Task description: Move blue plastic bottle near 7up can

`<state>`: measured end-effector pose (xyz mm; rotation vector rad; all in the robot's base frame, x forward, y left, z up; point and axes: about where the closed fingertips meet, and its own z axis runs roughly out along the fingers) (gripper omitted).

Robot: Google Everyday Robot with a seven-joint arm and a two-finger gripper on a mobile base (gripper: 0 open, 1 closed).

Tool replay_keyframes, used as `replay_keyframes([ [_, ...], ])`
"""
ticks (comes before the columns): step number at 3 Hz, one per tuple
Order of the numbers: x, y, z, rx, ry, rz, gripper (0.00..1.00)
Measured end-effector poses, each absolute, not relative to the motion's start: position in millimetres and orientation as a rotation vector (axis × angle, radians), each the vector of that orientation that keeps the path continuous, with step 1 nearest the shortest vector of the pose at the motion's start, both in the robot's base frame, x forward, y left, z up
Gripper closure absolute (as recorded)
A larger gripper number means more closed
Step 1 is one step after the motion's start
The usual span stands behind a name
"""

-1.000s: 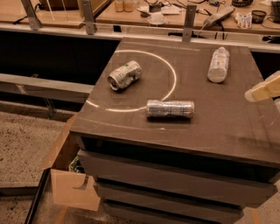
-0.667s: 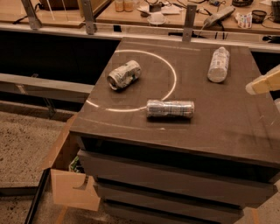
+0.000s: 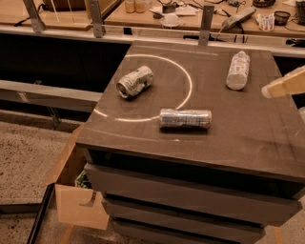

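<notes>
The blue plastic bottle point(image 3: 237, 70) lies on its side at the far right of the dark tabletop point(image 3: 228, 133), cap pointing away. The 7up can point(image 3: 135, 81), short and dented, lies on its side at the left inside a white painted circle. A slimmer, longer silver can point(image 3: 185, 118) lies on its side near the middle of the table. My gripper point(image 3: 285, 84) shows as a pale cream finger entering from the right edge, to the right of and a little nearer than the bottle, not touching it.
A wooden counter point(image 3: 190, 14) with cups and cables runs behind the table, with metal rail posts point(image 3: 205, 24). An open cardboard box point(image 3: 76, 190) sits on the floor at the table's left front. Drawer-like shelves are below the tabletop.
The gripper finger at the right edge has shifted slightly; the bottle and both cans have not moved.
</notes>
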<state>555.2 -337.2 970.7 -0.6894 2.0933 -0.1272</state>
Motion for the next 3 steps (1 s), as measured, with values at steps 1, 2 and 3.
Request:
replay_keyframes([
  [1,584.7,-337.5,962.7,-0.544,2.067,-0.09,0.0],
  [2,611.5,-334.9,954.4,-0.454,2.022,-0.083,0.0],
  [3,641.3,-328.5,937.3,-0.354,1.991,-0.081,0.0],
])
